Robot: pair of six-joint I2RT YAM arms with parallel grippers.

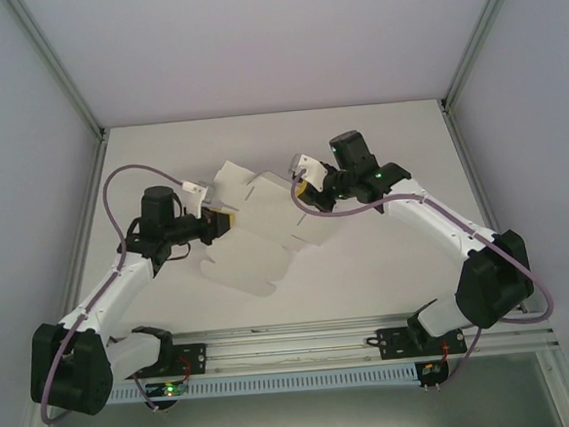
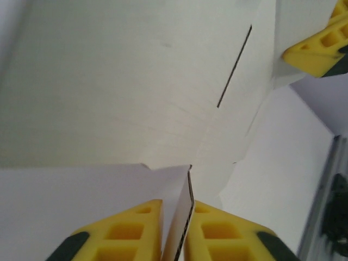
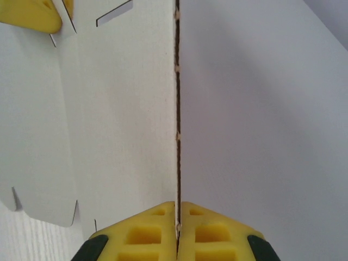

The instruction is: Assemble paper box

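The paper box (image 1: 256, 230) is a flat white die-cut sheet with flaps and slots, lifted at a tilt over the table's middle. My left gripper (image 1: 228, 220) pinches its left edge. In the left wrist view the yellow fingers (image 2: 136, 228) press a thin card flap (image 2: 185, 201) between them, and the sheet (image 2: 136, 81) spreads beyond. My right gripper (image 1: 304, 186) is shut on the sheet's right edge. In the right wrist view the card's edge (image 3: 177, 109) runs straight into the closed right gripper (image 3: 178, 205), with the left gripper's yellow tips (image 3: 32, 13) at the sheet's far corner.
The white table (image 1: 377, 139) is walled by pale panels and aluminium posts (image 1: 60, 73) at the back corners. A metal rail (image 1: 304, 347) carrying both arm bases runs along the near edge.
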